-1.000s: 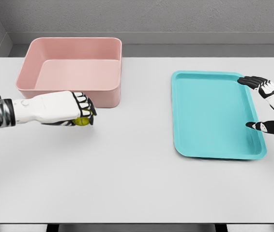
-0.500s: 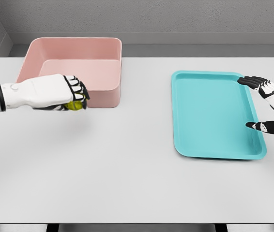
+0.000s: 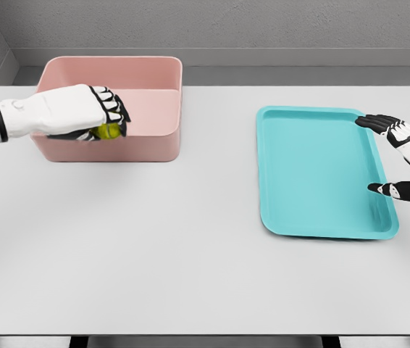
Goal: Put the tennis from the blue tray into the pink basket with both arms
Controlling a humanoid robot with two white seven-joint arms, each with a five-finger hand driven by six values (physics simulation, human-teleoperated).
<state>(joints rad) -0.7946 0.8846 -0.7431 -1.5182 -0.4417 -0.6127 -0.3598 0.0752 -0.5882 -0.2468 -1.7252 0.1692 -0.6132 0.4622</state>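
Gripping the tennis ball (image 3: 109,131) in curled fingers, the left hand (image 3: 89,112) hovers over the pink basket's (image 3: 158,72) front wall, with the basket's hollow just behind it. The ball is small, round and yellow-green. Well right of the basket, the right hand (image 3: 400,156) rests open at the blue tray's (image 3: 314,170) right edge.

White table (image 3: 190,246), flat top; grey wall (image 3: 227,25) behind far edge.

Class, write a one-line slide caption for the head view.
Left hand holds the yellow-green tennis ball over the pink plastic basket.
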